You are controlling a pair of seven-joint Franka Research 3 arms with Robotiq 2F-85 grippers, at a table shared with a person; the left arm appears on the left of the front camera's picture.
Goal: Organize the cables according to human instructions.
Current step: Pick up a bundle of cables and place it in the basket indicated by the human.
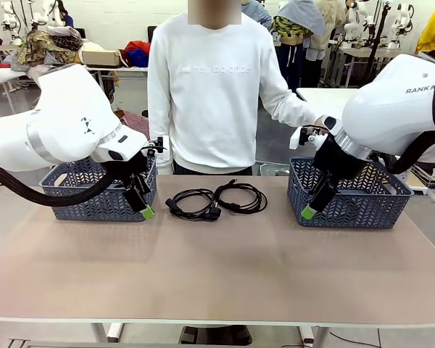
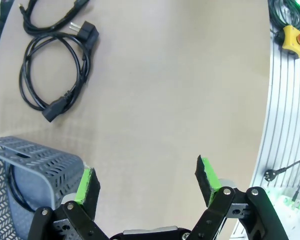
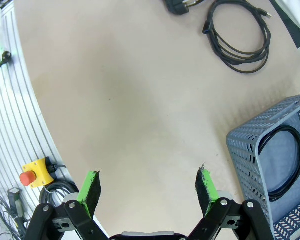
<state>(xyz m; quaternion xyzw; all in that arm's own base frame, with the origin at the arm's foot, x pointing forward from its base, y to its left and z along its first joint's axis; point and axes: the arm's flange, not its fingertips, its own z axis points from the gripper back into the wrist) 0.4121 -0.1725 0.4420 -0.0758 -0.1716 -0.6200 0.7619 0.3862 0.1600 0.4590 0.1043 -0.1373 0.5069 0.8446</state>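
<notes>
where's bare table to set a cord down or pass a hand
Bare: near half of the beige tabletop, up to the left blue-grey lattice basket, the two black coiled cords and the right basket. Crowded: where the cords meet, and by the two baskets, where the open left gripper and right gripper hang.

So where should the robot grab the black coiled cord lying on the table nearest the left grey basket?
Probably best to pinch the bunched strands on one side of the thin black coiled power cord, coming straight down with the open left gripper. The cord lies flat on the tan table, so nothing stands up to grab from the side, and there the loops run together.
</notes>
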